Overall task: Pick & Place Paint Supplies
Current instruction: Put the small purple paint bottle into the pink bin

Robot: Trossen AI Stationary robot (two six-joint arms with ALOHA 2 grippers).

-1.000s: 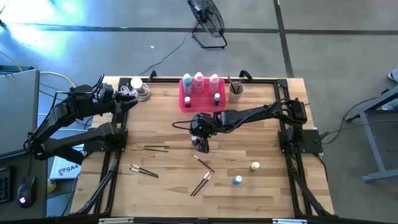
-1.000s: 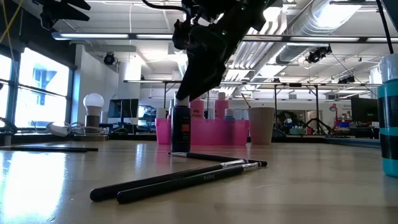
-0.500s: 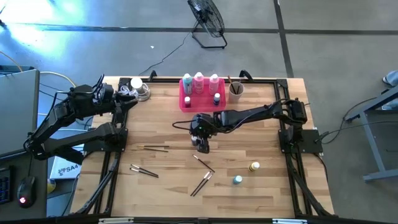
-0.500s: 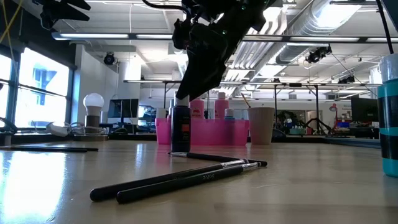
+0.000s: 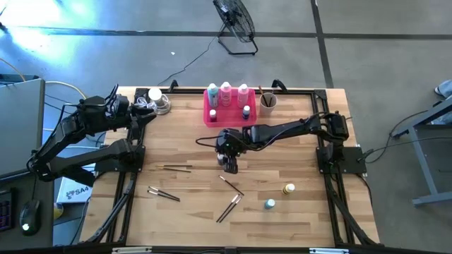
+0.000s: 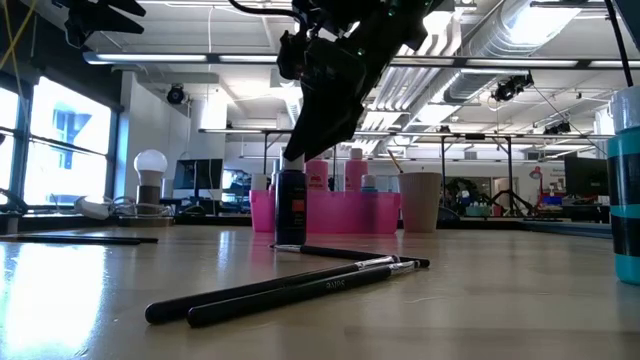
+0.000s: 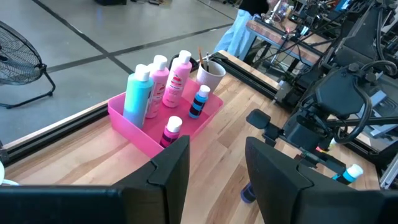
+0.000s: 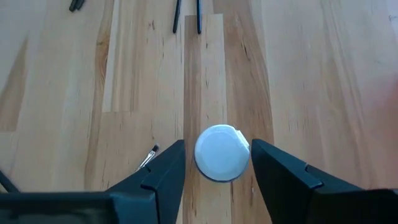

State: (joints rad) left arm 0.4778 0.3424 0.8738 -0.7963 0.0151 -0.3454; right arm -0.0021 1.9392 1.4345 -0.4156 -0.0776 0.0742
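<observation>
Directly under the right tool (image 8: 214, 165): a small dark bottle (image 6: 291, 207), white cap up, long axis upright, standing on the tabletop (image 5: 282, 219) just in front of the pink tray (image 5: 212, 115). Fingers bracketing the cap on both sides, narrow gaps showing, not yet clamped. Beyond, in the tray: three taller bottles (image 7: 158, 84) and two tiny ones. Left tool (image 7: 214, 177) parked well away from the tray, half spread, empty. Right arm clearly nearer.

Only one bit of lettering reads: "SAA" on a white and blue card (image 5: 73, 190) on the floor beside the tabletop (image 5: 191, 212). Bottle labels and brush print are illegible.
</observation>
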